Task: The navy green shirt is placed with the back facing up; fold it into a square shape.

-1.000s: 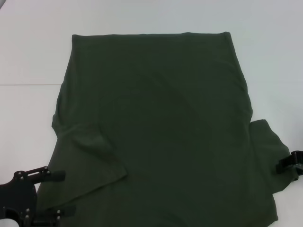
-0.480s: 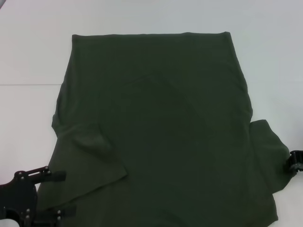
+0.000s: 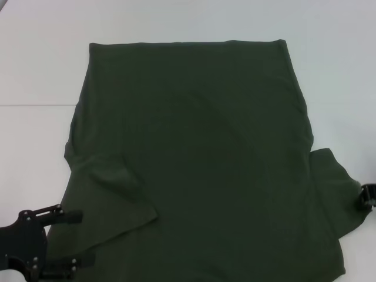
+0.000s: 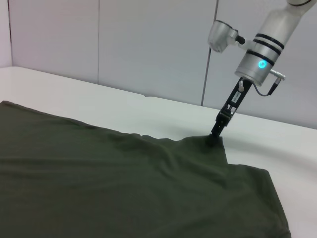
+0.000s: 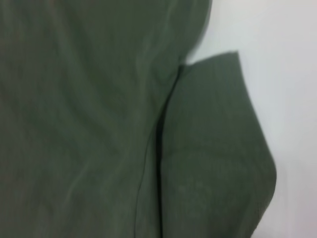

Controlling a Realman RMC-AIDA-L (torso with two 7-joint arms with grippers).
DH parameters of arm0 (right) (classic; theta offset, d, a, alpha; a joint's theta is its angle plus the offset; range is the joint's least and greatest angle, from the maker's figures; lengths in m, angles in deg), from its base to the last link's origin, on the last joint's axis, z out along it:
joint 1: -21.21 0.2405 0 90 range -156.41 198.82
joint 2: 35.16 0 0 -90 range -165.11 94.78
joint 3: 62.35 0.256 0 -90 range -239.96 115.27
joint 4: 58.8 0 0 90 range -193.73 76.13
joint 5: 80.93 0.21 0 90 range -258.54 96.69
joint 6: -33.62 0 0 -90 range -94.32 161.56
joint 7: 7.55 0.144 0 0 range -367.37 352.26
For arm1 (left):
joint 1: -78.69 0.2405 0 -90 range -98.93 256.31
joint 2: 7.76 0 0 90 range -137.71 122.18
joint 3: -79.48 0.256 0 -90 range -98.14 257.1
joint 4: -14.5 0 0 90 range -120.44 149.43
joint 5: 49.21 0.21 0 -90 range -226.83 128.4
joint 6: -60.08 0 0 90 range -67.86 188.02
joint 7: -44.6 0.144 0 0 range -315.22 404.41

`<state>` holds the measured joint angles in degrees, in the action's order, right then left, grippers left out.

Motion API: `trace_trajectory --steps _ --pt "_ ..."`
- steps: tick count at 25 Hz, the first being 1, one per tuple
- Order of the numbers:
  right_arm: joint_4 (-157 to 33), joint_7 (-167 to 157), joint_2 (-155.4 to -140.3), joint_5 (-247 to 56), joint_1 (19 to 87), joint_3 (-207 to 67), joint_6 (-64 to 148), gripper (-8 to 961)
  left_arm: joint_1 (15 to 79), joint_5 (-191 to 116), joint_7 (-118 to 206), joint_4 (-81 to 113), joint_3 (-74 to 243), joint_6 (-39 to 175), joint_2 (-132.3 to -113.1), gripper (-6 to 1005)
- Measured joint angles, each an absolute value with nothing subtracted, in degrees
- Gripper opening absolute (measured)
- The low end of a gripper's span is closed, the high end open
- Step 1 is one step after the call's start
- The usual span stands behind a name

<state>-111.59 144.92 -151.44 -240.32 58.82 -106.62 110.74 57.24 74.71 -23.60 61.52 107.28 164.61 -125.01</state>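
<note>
The navy green shirt [image 3: 200,158] lies spread flat on the white table, plain side up. Its left sleeve is folded inward over the body. My left gripper [image 3: 76,239] is open at the near left corner of the shirt, with its two fingers hovering above the cloth edge. My right gripper [image 3: 368,197] sits at the tip of the spread right sleeve [image 3: 335,188]. In the left wrist view, the right gripper [image 4: 215,138] pinches that sleeve edge and the cloth rises to a small peak there. The right wrist view shows the sleeve [image 5: 218,148] and the body of the shirt.
The white table [image 3: 35,70] extends around the shirt on the left, right and far sides. A seam line [image 3: 29,106] crosses the table at the left. A pale panelled wall [image 4: 148,44] stands behind the table.
My right gripper has closed on the sleeve tip. The left gripper has barely moved.
</note>
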Motion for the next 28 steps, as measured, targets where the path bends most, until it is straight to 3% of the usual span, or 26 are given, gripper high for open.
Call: trace_trajectory --steps 4,22,28 --pt "-116.2 144.5 -152.18 -240.1 57.6 -106.5 111.5 20 57.2 74.7 -23.6 61.5 106.8 164.6 -125.01 887" --pt "-127.2 143.1 -152.37 -234.7 53.0 -102.6 114.7 35 57.1 74.7 -23.8 61.5 106.7 164.4 -124.92 888" --pt "-127.7 141.5 -153.81 -234.0 54.9 -103.6 115.6 40 57.3 74.7 -23.8 61.5 106.7 164.4 -124.92 887"
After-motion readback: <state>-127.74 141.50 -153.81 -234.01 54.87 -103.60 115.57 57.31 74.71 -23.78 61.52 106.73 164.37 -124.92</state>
